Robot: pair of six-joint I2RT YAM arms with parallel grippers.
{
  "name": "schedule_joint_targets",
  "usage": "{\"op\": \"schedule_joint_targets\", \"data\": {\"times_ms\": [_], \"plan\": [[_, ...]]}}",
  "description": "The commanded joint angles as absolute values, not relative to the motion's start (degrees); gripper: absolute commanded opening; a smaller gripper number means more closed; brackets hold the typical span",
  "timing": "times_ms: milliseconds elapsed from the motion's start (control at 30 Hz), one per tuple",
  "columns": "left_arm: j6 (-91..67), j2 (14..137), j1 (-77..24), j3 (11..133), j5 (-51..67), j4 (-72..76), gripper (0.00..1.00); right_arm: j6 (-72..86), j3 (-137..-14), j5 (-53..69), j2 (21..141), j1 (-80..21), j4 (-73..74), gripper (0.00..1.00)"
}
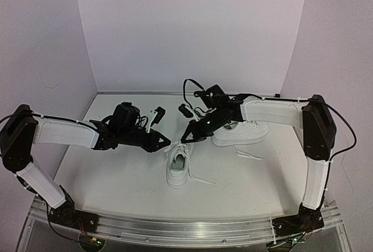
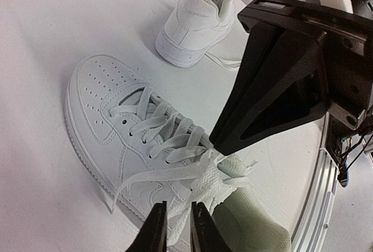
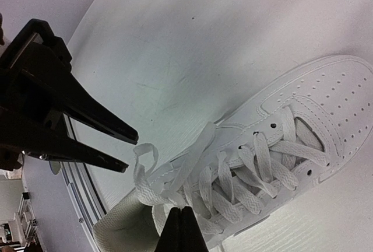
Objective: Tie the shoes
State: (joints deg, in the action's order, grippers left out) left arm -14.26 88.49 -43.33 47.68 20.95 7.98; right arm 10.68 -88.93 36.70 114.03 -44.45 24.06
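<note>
My left gripper (image 2: 178,228) and right gripper (image 3: 183,231) each clench a lace (image 2: 192,173) of the shoe (image 2: 111,129) beneath them. No finished bow shows. The other shoe (image 2: 195,21), beyond, looks untied too.

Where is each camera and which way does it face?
Top external: above and behind the arms, looking down at the table; both show, meeting over the near shoe.
Left wrist: over that shoe's collar, facing its toe; left end effector at the bottom edge.
Right wrist: over the same collar, toe to the right; right end effector at the bottom edge.
Shared: both wrist views show the laces and the other arm's end effector.
</note>
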Motion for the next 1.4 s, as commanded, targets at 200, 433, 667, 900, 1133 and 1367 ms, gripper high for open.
{"op": "schedule_joint_targets", "data": {"times_ms": [200,433,667,900,1133,1367], "plan": [[-12.5,88.4,-43.0,50.4,19.9,7.6,0.21,10.5,-87.6,34.8,108.8,-44.8,23.9,0.00],[-11.6,86.8,-42.8,49.6,21.1,8.5,0.55,10.5,-86.9,34.0,107.9,-44.8,23.8,0.00],[-7.9,89.6,-42.8,52.8,24.0,6.9,0.61,11.0,-86.4,34.2,107.8,-44.8,23.2,0.00],[-3.8,94.3,-42.8,57.9,25.7,2.7,0.57,11.2,-86.3,33.9,107.7,-44.8,22.9,0.00],[-3.5,94.5,-42.7,57.0,28.4,2.7,0.31,11.3,-85.6,33.0,107.0,-44.8,22.9,0.00],[-4.9,92.2,-41.0,54.3,27.4,4.4,0.01,11.3,-84.4,31.8,106.1,-44.8,22.7,0.00]]}}
